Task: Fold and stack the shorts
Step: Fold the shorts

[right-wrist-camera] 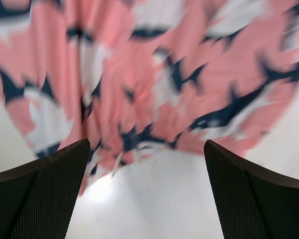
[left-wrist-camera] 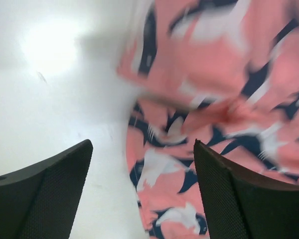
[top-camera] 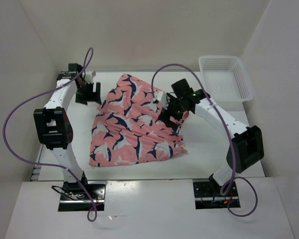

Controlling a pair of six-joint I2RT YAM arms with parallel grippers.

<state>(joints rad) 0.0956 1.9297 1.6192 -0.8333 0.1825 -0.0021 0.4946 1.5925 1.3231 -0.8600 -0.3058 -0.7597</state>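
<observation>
The salmon-pink shorts (top-camera: 132,124) with navy-and-white shapes lie spread and rumpled in the middle of the white table. My left gripper (top-camera: 88,93) is open and empty, just left of the shorts' far left edge. In the left wrist view the shorts (left-wrist-camera: 214,114) fill the right half, and their edge runs between my open fingers (left-wrist-camera: 229,194). My right gripper (top-camera: 172,113) is open and empty at the shorts' right edge. In the right wrist view the shorts (right-wrist-camera: 154,74) lie blurred beyond my open fingers (right-wrist-camera: 45,189), with bare table between them.
A white plastic mesh basket (top-camera: 225,77) stands at the table's far right corner. Purple cables arc over both arms. White walls close in the table at the left, back and right.
</observation>
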